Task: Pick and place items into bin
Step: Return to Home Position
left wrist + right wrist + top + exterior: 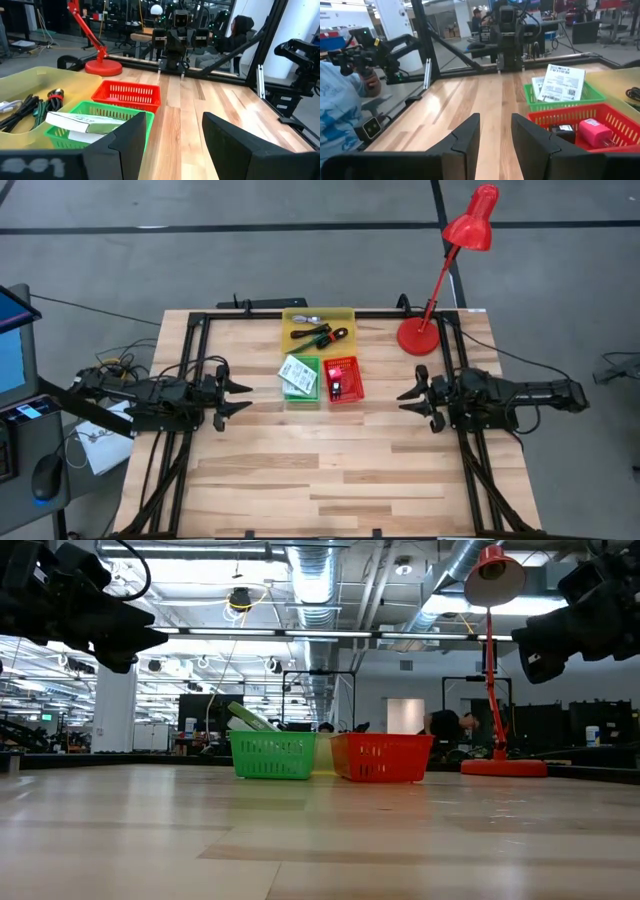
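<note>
Two part-open claws, nothing held: only the baskets left to upset

Both of my claws are partly open and carry nothing. My left claw [240, 398] hangs above the table [330, 480] on its left side; my right claw [404, 401] hangs above its right side. The two face each other with the baskets between them and a little farther back.

Everything I was sent for seems to be put away. The white packets [297, 373] lean in the green basket [272, 755]. The pink plug [595, 134] and the black plug [563, 131] lie in the red basket [380, 758], which stands right beside the green one. The cables [320, 335] lie in the yellow tray [30, 80] behind both. I see no piece left on the wood, so I judge the job nearly finished, with only the pull-back to my rest pose remaining.

What could go wrong now would come from my own movement:
- The packets stick up above the green rim. A low or careless sweep of my left arm past that basket could flick them out or shove the light basket along the wood.
- The same sweep on the other side could nudge the red basket.
- The red lamp [418, 337] stands just behind my right arm. A wide elbow swing as I fold back could clip it and tip it toward the tray.

I judge a slow retreat, up and away from the baskets, to be the safe one
</note>
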{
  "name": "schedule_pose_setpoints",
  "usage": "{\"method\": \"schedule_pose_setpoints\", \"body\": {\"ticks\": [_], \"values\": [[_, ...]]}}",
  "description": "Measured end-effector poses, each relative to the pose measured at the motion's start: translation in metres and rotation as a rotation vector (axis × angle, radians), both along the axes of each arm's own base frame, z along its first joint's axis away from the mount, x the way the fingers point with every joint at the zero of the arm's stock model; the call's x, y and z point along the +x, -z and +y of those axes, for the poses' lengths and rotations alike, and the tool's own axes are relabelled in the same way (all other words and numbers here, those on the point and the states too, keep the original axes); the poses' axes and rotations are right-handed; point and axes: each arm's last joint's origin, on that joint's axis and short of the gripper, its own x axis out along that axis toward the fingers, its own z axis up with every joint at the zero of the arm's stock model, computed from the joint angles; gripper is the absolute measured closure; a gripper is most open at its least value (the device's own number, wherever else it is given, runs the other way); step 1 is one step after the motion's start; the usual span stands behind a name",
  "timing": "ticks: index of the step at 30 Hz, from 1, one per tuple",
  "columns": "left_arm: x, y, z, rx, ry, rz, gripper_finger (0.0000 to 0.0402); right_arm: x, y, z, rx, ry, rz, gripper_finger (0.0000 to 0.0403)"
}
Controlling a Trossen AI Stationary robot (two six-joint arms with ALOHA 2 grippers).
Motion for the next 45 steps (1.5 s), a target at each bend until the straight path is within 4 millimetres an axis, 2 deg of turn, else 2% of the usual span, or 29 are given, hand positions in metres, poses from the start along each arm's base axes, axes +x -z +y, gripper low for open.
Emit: {"method": "schedule_pose_setpoints", "body": {"ticks": [9,45], "values": [[0.0004,0.0007,-0.0001,0.001,0.002,0.008,0.0217,0.0005,-0.0002,0.0,0.078,0.005,0.012,0.0298],[0.0005,0.0012,-0.0002,0.0,0.003,0.01,0.0217,0.0005,0.0009,0.0,0.078,0.004,0.022,0.0298]]}}
